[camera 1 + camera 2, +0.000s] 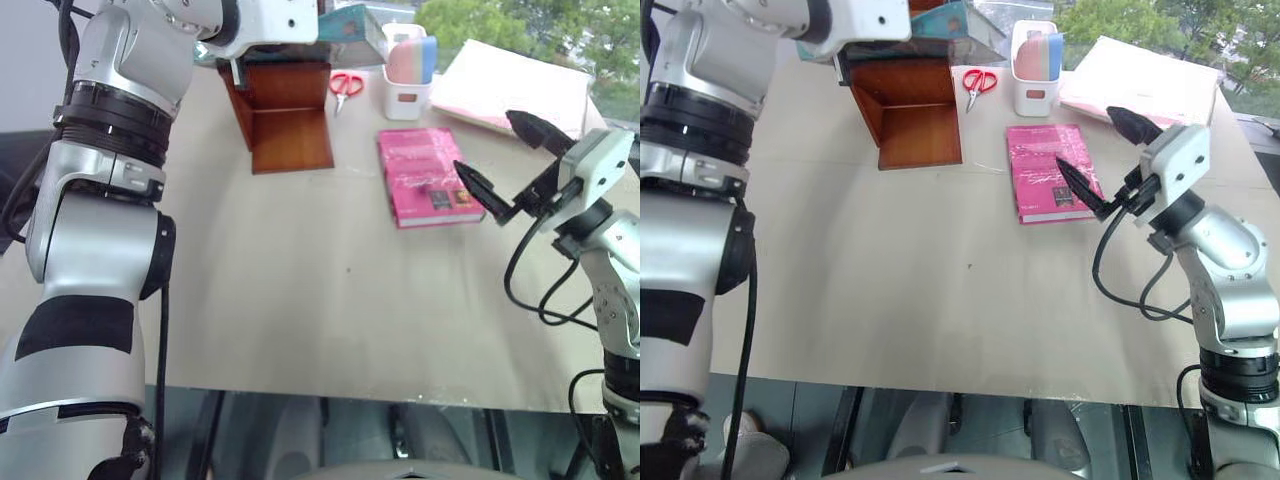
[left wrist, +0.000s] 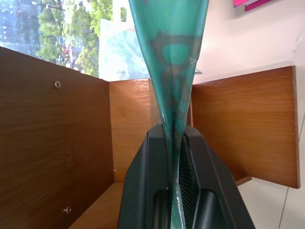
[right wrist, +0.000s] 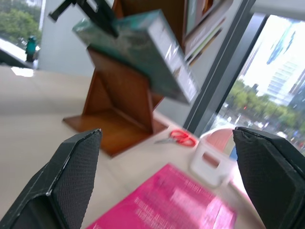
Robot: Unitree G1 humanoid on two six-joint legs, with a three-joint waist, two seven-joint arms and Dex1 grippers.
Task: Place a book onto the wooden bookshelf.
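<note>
left gripper (image 2: pixel 177 143): we're seeing its jaws clamping the book (image 3: pixel 143 52), holding it over the wooden bookshelf (image 1: pixel 285 120)
right gripper (image 1: pixel 515 160): jaws gaping wide, gripping nothing, hovering above the bench (image 1: pixel 300 290)

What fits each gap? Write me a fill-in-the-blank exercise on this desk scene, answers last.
1. The left claw is shut on the ____ book.
2. That book hangs over the wooden bookshelf, not yet ____ on it.
3. The right claw is ____ and holds nothing.
4. The scissors beside the white pen holder have ____ handles.

Answers: teal-green; resting; open; red
</note>
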